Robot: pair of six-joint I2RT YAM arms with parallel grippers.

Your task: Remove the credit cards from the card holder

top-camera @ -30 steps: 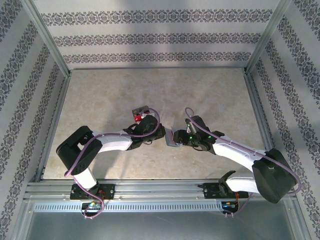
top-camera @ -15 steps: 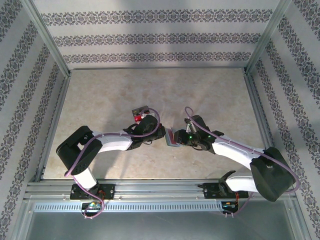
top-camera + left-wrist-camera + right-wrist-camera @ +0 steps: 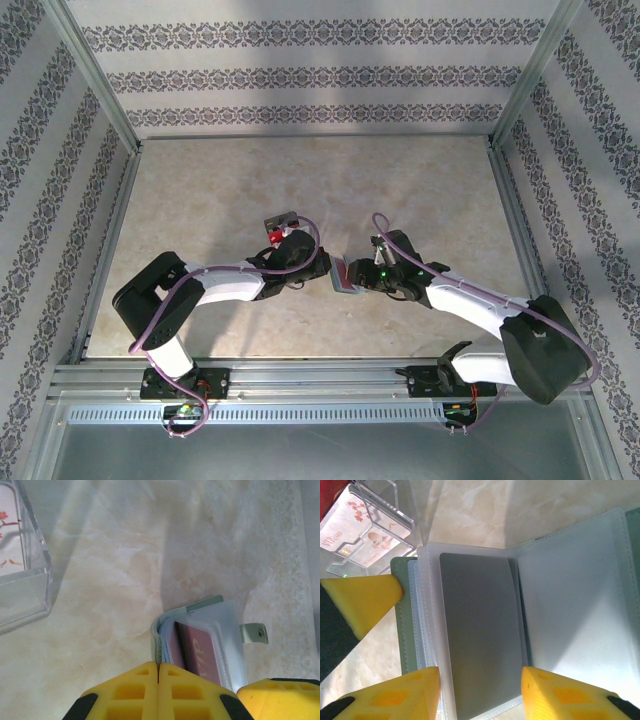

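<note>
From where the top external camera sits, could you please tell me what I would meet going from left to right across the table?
clear tray → left gripper → card holder → right gripper

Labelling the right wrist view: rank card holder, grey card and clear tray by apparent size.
1. card holder
2. grey card
3. clear tray, cut off by the frame edge and farther away, so its rank is unsure.
</note>
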